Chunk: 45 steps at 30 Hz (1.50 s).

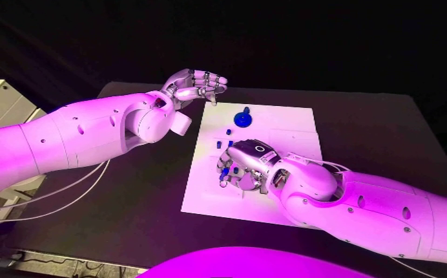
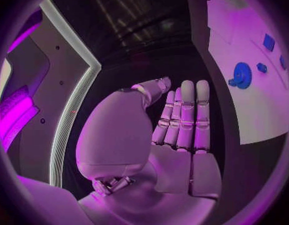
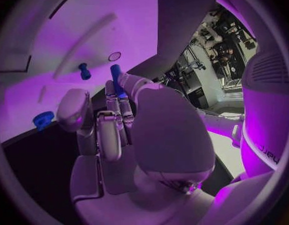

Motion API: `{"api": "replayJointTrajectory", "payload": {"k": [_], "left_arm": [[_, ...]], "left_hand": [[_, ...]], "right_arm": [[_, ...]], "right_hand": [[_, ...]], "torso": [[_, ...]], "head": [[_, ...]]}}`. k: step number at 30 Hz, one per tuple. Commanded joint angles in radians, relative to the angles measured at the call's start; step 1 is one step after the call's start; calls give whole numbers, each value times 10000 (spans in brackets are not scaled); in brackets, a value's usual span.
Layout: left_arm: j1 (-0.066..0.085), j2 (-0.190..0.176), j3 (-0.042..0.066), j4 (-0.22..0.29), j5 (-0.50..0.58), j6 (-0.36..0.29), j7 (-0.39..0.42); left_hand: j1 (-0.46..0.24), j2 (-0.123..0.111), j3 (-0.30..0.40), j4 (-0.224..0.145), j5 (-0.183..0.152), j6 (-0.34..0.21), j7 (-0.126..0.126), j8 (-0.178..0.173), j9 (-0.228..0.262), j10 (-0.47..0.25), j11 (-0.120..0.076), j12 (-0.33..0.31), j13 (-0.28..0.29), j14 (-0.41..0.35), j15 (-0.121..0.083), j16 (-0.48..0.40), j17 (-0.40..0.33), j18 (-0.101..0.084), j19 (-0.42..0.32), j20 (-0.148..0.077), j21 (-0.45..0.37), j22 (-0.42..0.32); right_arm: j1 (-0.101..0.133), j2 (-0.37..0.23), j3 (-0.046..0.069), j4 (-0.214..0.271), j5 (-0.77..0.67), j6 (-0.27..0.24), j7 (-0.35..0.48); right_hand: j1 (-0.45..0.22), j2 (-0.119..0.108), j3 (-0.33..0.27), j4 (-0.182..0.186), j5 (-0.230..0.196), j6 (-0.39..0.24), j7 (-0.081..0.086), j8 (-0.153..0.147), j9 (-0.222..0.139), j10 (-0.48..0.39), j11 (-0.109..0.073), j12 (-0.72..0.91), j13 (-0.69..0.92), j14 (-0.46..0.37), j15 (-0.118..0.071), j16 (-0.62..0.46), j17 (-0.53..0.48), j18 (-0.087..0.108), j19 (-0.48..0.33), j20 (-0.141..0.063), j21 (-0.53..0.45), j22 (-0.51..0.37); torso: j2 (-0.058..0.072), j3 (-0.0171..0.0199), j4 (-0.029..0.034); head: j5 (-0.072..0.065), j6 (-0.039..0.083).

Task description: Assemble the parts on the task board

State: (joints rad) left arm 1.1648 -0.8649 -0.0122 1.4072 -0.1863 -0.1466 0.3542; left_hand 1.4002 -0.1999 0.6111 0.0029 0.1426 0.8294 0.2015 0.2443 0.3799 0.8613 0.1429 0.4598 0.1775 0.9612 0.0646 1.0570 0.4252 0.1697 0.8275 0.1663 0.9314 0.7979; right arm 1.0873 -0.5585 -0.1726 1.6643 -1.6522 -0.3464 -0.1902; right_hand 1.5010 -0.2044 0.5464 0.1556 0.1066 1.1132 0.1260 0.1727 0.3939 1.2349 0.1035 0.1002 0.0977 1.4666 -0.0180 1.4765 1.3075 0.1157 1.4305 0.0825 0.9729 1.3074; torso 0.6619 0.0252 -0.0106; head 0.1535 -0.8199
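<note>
Task board (image 1: 280,161) under right robot hand (image 1: 244,165), pinching blue peg (image 3: 116,79)

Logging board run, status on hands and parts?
Left hand open, off the task board. Right hand above board, fingers pinching a blue peg. Blue gear lies clear.

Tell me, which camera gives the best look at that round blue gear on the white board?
The left wrist view: the blue gear lies unobstructed on the task board, its toothed rim plain. The head view shows it small at the board's far end; the right wrist view catches it at the board's edge.
</note>
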Motion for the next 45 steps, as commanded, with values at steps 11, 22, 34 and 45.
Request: {"api": "replayJointTrajectory", "payload": {"k": [11, 22, 34, 45], "left_arm": [[3, 31, 6, 8, 8, 172, -41], [3, 17, 6, 8, 6, 175, -44], [2, 21, 6, -9, 5, 182, -49], [2, 18, 6, -23, -2, 242, -46]], "left_hand": [[-8, 58, -45, -15, 16, -75, 8, 49, -13, -70, 25, 45, -14, 22, 50, -26, -9, 150, 74, -23, -49, -14], [2, 65, -48, -17, 14, -81, 13, 51, -15, -91, 29, 49, -20, 20, 52, -26, -10, 149, 82, -24, -53, -18], [2, 65, -48, -17, 14, -81, 13, 51, -15, -91, 29, 49, -20, 20, 52, -26, -10, 149, 82, -24, -53, -18], [2, 65, -48, -17, 14, -81, 13, 51, -15, -91, 29, 49, -20, 20, 52, -26, -10, 149, 82, -24, -53, -18]], "right_arm": [[-77, 36, -10, -29, -218, 710, -20], [-144, 112, -14, -140, -428, 699, -176], [-216, 217, -19, -192, -710, 696, -263], [-238, 199, -42, -328, -332, 535, 389]], "right_hand": [[-7, 60, 6, -71, 41, -37, 26, 64, 15, 562, -469, -10, 23, 552, -33, 48, 190, -153, -21, -62, -53, 241], [-28, 64, 36, -114, 79, -45, 30, 67, 25, 569, -467, -27, 31, 549, -34, 44, 177, -146, -31, -62, -89, 233], [-277, -38, 47, -157, 72, -177, 68, 14, 28, 484, -420, -144, 40, 544, 5, 39, 164, -135, -62, -38, -196, 211], [-982, -510, 29, -194, 229, -747, 279, -279, -67, -1125, -38, -364, -307, 480, 327, -28, -46, -77, -212, 213, -742, 47]], "torso": [[-10, -5, -7], [-4, -11, 9], [-4, -7, -3], [-17, -12, -8]], "head": [[22, -60], [25, -74], [38, -103], [41, -90]]}}
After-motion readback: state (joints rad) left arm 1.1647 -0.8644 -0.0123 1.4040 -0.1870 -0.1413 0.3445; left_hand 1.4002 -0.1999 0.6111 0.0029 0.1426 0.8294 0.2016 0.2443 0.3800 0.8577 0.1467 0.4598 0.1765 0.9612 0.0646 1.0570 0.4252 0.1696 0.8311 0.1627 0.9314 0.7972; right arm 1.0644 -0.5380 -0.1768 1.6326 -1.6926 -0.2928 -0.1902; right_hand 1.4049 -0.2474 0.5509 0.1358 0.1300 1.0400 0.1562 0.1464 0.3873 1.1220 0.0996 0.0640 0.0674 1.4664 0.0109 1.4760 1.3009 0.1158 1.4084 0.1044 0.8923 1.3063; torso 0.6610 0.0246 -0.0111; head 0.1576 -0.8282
